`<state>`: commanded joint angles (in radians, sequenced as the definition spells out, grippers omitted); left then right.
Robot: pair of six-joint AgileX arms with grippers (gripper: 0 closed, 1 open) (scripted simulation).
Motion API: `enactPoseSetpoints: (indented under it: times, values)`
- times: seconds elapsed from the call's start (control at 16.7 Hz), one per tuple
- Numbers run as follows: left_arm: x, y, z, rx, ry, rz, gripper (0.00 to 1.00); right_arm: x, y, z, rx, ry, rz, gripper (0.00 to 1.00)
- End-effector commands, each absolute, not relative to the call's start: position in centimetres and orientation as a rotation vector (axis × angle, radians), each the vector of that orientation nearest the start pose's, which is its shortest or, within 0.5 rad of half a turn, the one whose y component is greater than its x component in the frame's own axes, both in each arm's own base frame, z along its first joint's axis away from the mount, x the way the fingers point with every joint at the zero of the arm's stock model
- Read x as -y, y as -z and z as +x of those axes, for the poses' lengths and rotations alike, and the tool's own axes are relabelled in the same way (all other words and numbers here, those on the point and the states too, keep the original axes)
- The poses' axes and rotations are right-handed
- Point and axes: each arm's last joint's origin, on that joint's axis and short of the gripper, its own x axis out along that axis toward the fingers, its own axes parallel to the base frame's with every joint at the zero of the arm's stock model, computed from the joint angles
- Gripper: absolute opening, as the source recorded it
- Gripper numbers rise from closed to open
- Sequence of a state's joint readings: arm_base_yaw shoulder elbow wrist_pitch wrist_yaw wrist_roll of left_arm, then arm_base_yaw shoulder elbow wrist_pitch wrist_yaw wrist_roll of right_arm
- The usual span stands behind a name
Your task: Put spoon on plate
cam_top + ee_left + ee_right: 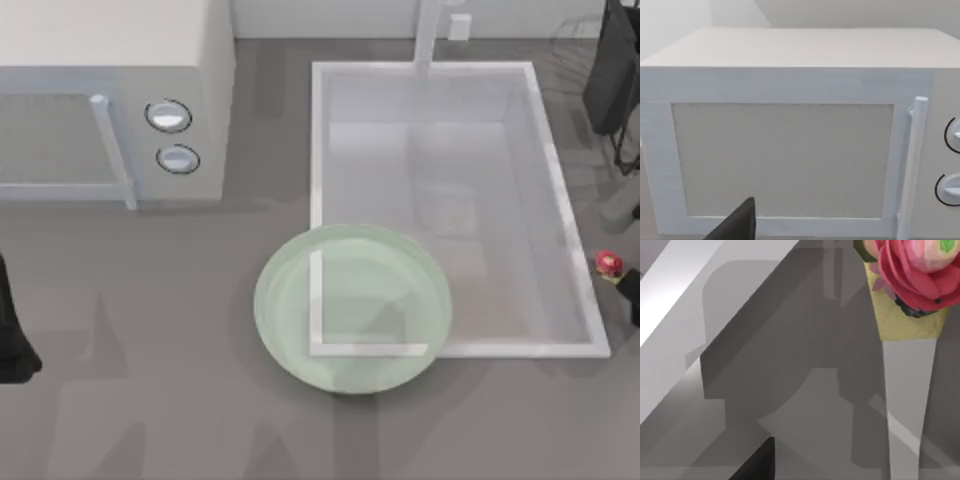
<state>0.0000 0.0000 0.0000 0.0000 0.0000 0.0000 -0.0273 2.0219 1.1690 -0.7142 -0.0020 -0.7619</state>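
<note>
The plate, a wide pale green translucent dish, lies at the table's middle over the front left corner of the sink. The spoon shows as a small red knob at the far right, beside the sink's right rim. In the right wrist view the spoon appears close up: a thin white handle running up to a red-and-pink knob, with the bowl hidden. My right gripper hangs right over the spoon at the table's right edge. My left gripper stays parked at the far left edge.
A white microwave stands at the back left and faces the left wrist camera. The white rectangular sink with a faucet takes up the back right. Bare grey table lies in front of the plate.
</note>
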Motion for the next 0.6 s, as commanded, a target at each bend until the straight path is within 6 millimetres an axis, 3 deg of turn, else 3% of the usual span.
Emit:
enactPoseSetpoints:
  times: [0.06, 0.24, 0.6]
  values:
    - [0.1, -16.0, 10.6, 0.0, 0.0, 0.0, 1.0, 0.6, -11.5, 34.5, -1.464, -0.575, -0.556, 0.0]
    - [0.1, -16.0, 10.6, 0.0, 0.0, 0.0, 1.0, 0.5, -12.6, 34.9, -1.457, -0.577, -0.562, 0.0]
    - [0.1, -16.0, 10.6, 0.0, 0.0, 0.0, 1.0, 0.6, -19.4, 34.8, -1.481, -0.585, -0.555, 0.0]
